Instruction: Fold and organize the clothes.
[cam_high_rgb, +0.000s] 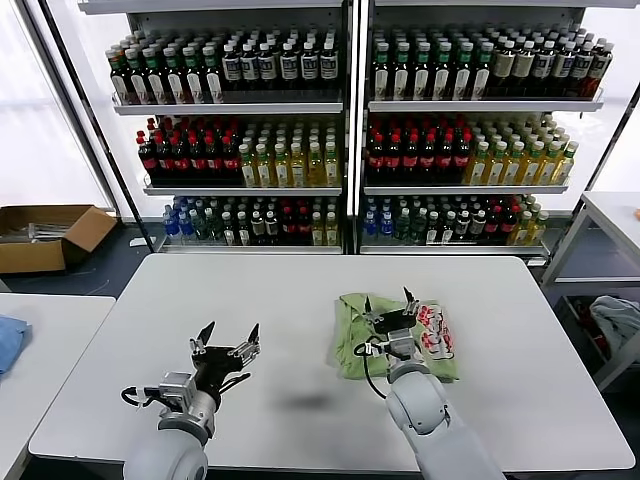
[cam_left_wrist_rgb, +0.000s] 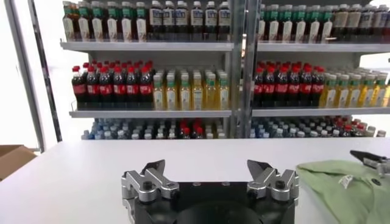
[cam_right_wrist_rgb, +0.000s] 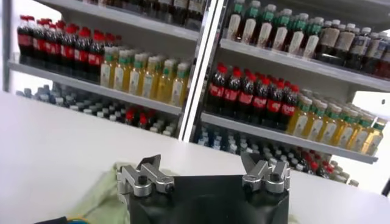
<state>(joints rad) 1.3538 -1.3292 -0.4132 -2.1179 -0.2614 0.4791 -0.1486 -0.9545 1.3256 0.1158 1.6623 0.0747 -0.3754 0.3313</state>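
While the shirt (cam_high_rgb: 352, 335) lies bunched into a compact packet on the table (cam_high_rgb: 300, 290), right of centre and about midway between the near and far edges, it reads as folded: 1 light green bundle, edges roughly squared, with a red-and-white print panel (cam_high_rgb: 438, 332) showing on its right side. Whether this is 1 garment or 2 stacked cannot be told from the head view. In the left wrist view a small white label shows on the green cloth near its edge.

Right gripper (cam_high_rgb: 388, 308): directly above the bundle, fingers spread wide, nothing between them. Whether the tips touch the cloth cannot be told. In the right wrist view both fingers stand apart with green cloth just below and behind them.

Left gripper (cam_high_rgb: 226, 342): over bare table, well apart from the bundle on its left side, jaws equally wide, empty. It looks idle.

Progress, judged: folding appears done or nearly done; the packet is compact but its near-left corner looks a little rumpled. What seems left is the organizing part, such as squaring the bundle or shifting it to a final place. No obvious drop-off spot is visible on this table.

Surroundings: 2 shelf units (cam_high_rgb: 345, 130) of bottled drinks stand behind the table. A cardboard box (cam_high_rgb: 45, 235) sits on the floor at far left. A second table at the left edge carries a blue cloth (cam_high_rgb: 8, 340). Another table at right has some cloth beneath it.
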